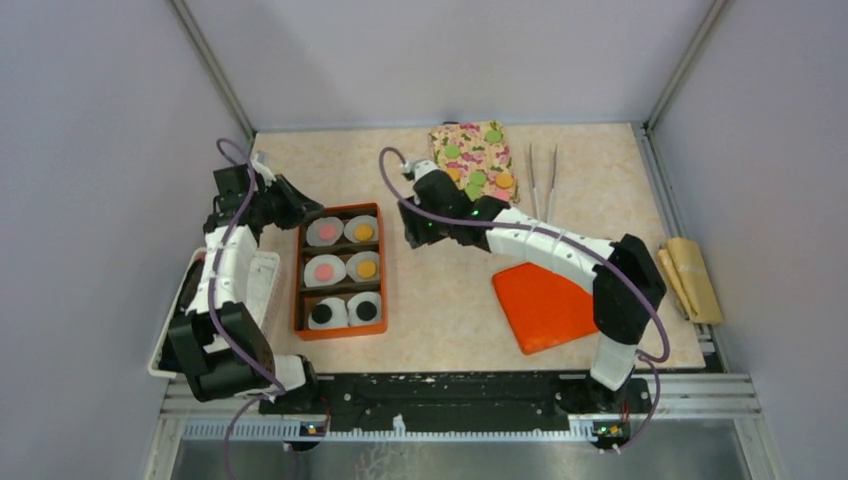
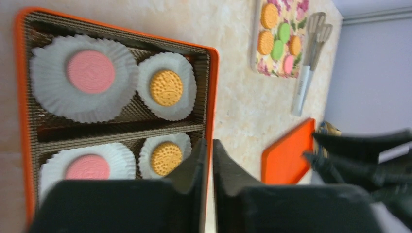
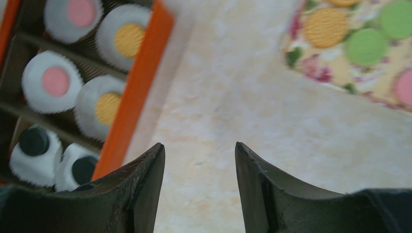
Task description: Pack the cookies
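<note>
Inside pleated paper liners (image 2: 48, 92) sit embossed round cookies (image 2: 165, 88).

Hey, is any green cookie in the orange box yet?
No, the orange box holds only pink, orange and black cookies, while the green ones lie on the floral tray.

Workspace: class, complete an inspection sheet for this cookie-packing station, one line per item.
Surface: beige table, bare between box and cloth.
Job's things: six cookies in liners in orange box; loose cookies on floral cloth.
Clutter: orange lid, tongs, tan bundle at right edge, white tray under left arm.
Grippers: left fingers a slit apart, empty, over box edge; right fingers open, empty, over bare table.
Cables: purple cables, one along each arm.
Surroundings: grey walls, metal frame.
</note>
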